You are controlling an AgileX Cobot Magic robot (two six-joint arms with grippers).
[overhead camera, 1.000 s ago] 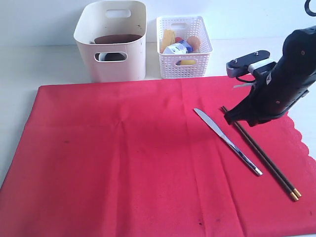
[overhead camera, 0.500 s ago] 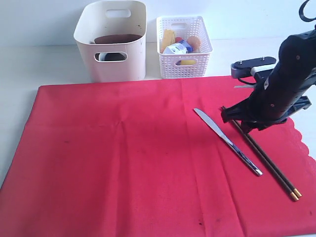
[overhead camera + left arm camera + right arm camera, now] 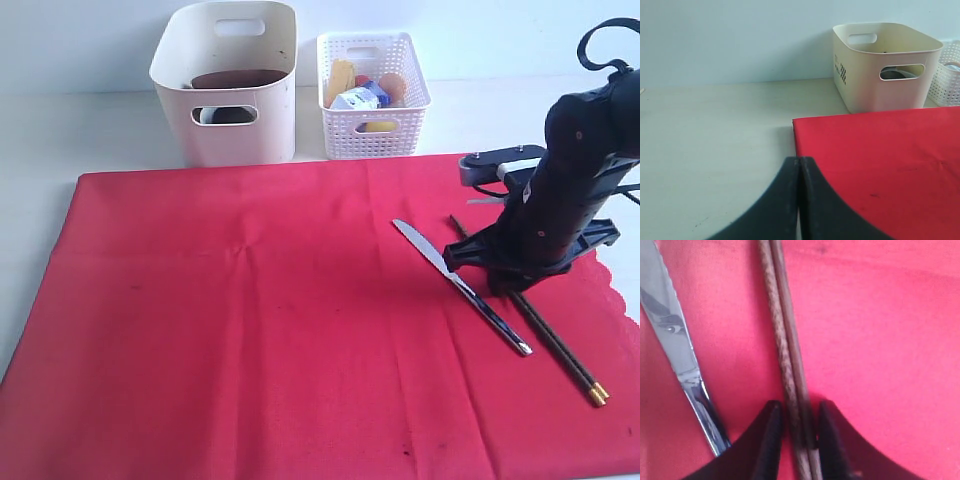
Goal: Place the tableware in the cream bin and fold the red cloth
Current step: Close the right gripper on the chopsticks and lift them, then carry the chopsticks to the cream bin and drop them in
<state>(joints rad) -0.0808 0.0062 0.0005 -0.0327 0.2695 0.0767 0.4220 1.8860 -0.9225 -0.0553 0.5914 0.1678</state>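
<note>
The red cloth (image 3: 250, 320) lies flat over most of the table. On its right part rest a steel knife (image 3: 450, 275) and dark chopsticks (image 3: 560, 355) with gold tips. My right gripper (image 3: 497, 285) is down on the cloth with its narrowly open jaws straddling the chopsticks (image 3: 782, 340), which lie flat on the fabric; the knife (image 3: 675, 340) is just beside one finger. The cream bin (image 3: 230, 130) stands behind the cloth with a brown plate (image 3: 238, 78) inside. My left gripper (image 3: 800, 160) is shut and empty near the red cloth's (image 3: 890, 150) corner.
A white lattice basket (image 3: 372, 130) holding food items stands right of the cream bin (image 3: 880, 75). Bare pale tabletop (image 3: 715, 140) stretches left of the cloth. The cloth's scalloped edge (image 3: 612, 285) runs along the right side.
My right arm has come down and shifted left onto the chopsticks, with the jaws opened and now set around them. Knife, chopsticks and cloth have not moved.
</note>
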